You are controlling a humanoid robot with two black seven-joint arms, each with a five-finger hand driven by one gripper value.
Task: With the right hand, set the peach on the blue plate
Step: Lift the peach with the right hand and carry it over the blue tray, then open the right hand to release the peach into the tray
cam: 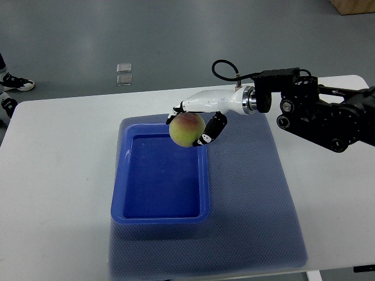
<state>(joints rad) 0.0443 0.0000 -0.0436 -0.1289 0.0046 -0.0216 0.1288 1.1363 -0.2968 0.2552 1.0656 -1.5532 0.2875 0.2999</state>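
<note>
Right hand: fingers grasping the peach.
Peach: held above the blue plate's far rim.
Plate: on the tabletop.

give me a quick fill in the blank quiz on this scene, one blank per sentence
1. The right hand is closed around a ____.
2. The fruit is held over the far right corner of a blue ____, which is rectangular.
3. A blue mat lies under it on a ____ table.
4. The arm carrying the fruit enters from the picture's ____ edge.

Missing words: peach; plate; white; right
</note>
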